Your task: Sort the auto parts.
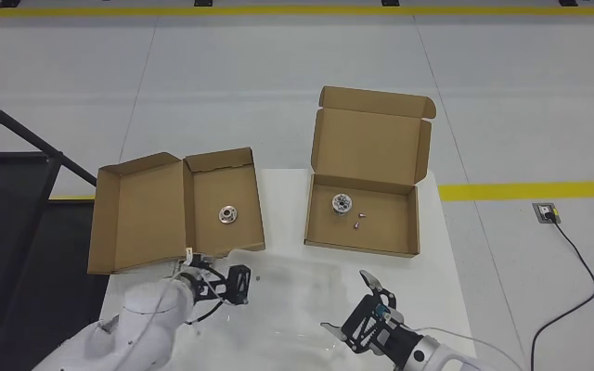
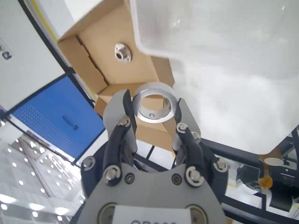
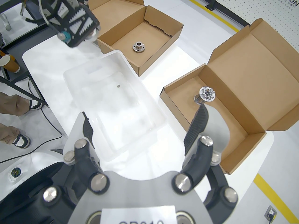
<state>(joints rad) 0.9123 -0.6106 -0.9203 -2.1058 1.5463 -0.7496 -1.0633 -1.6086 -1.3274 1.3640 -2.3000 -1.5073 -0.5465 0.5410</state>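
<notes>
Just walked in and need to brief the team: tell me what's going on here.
The robot is sorting auto parts. Its left claw grips a metal ring close to the left cardboard box, which holds a flanged hub. The right cardboard box holds a cylindrical part and two small parts. The right claw hangs open by the clear tray.

A white perforated panel is carrying a dark logo and a line of lettering at its corner. A blue perforated panel is showing small dark print, turned over and too blurred to make out. White labels on the bases of the right pincer and the left pincer are showing only the tops of cut-off characters.
</notes>
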